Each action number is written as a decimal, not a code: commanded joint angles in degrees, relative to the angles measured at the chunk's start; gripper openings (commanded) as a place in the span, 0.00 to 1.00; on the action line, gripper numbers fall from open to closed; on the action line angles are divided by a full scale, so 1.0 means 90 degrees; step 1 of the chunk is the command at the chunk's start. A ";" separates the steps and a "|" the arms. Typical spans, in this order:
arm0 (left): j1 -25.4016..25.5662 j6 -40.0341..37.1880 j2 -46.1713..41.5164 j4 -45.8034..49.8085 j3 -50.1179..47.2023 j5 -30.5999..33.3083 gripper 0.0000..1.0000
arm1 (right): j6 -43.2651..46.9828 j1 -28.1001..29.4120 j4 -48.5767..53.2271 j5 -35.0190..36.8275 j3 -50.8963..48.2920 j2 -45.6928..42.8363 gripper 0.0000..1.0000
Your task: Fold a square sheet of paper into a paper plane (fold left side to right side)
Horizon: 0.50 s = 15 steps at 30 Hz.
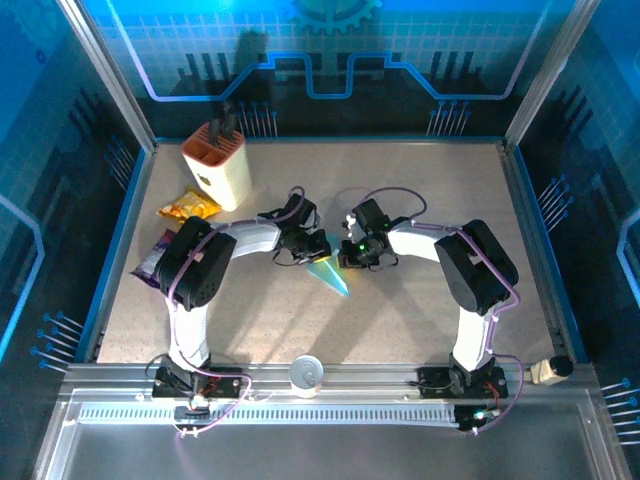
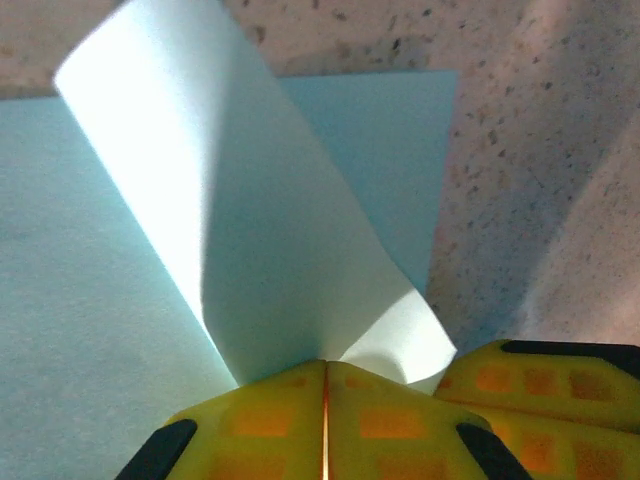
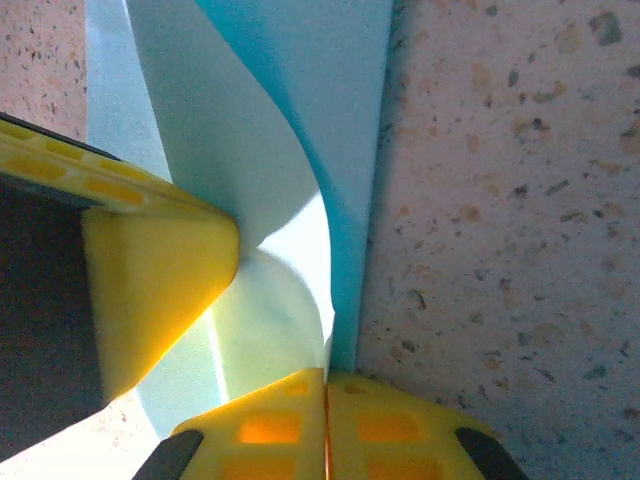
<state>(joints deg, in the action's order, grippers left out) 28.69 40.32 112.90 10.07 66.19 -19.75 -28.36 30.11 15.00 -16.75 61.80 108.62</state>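
The square sheet of paper [image 1: 331, 276] is light blue and lies mid-table between the two arms. In the left wrist view most of the sheet [image 2: 90, 300] lies flat, while one flap [image 2: 230, 200] curls up from it into my left gripper [image 2: 325, 366], which is shut on the flap's edge. My right gripper [image 3: 325, 376] is shut on the paper's edge [image 3: 300, 200] right beside it. The two grippers, left [image 1: 318, 250] and right [image 1: 347, 256], nearly touch above the sheet. The paper plane is not yet finished.
A cream knife block [image 1: 218, 165] stands at the back left. A yellow snack packet [image 1: 188, 207] and a purple one [image 1: 152, 258] lie near the left arm. A white round object [image 1: 307, 373] sits on the front rail. Bare speckled tabletop [image 1: 440, 190] stretches to the right.
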 commanded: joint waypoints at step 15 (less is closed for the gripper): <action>0.0045 -0.0138 0.0092 0.0044 -0.0517 0.0321 0.08 | 0.0026 0.0015 0.0423 -0.0028 0.0060 -0.0123 0.20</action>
<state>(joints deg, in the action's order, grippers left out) 28.67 40.32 112.44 6.81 63.90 -19.70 -28.23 30.33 15.46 -17.34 62.28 108.49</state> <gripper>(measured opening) 0.087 0.193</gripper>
